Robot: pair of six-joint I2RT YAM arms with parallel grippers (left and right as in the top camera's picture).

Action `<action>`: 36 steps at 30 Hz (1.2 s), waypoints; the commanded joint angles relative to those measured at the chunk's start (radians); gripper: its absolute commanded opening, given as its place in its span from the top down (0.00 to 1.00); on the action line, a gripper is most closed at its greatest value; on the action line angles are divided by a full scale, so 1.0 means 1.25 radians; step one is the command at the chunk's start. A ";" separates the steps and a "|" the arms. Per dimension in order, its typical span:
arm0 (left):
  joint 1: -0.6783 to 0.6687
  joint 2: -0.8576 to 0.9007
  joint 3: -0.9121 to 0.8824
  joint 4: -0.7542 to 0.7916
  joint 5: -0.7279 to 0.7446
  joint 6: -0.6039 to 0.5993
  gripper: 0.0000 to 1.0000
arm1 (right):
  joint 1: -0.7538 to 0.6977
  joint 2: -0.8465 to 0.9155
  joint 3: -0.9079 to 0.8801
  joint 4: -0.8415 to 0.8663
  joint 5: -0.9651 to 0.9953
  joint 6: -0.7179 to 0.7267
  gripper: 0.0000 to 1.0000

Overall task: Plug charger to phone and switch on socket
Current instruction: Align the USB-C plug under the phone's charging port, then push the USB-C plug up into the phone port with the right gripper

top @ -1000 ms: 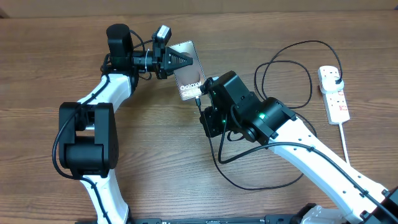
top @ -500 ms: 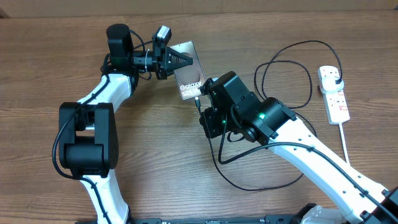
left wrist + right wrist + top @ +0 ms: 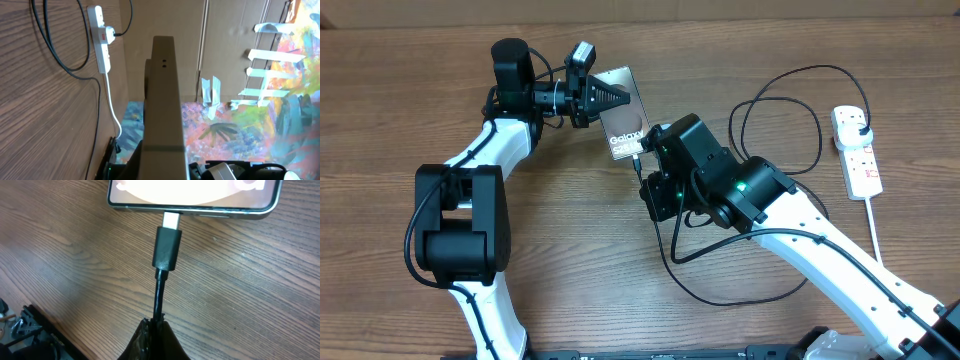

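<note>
The phone (image 3: 622, 110) is a grey-brown slab with white "Galaxy" lettering, held up over the table's upper middle. My left gripper (image 3: 620, 98) is shut on its far end; in the left wrist view the phone (image 3: 162, 100) shows edge-on between the jaws. My right gripper (image 3: 642, 165) is shut on the charger (image 3: 720, 285), a thin black cable. In the right wrist view the gripper (image 3: 156, 325) holds the charger (image 3: 166, 247) just behind its plug tip, whose metal end sits at the phone (image 3: 195, 195) port. The socket (image 3: 856, 150) lies at the far right with the white plug in it.
The black cable loops across the table between my right arm and the socket. The socket's white cord (image 3: 876, 235) runs toward the front right edge. In the left wrist view the socket (image 3: 100, 37) lies on the wood, with a colourful cloth beyond the table.
</note>
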 commanded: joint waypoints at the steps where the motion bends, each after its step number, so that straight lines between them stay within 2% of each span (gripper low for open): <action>1: -0.009 0.005 0.013 0.006 0.022 0.002 0.96 | -0.001 -0.001 0.001 0.014 0.000 0.003 0.96; 36: -0.013 0.005 0.013 0.006 0.022 0.019 0.96 | -0.001 -0.001 0.001 -0.010 0.027 0.000 0.96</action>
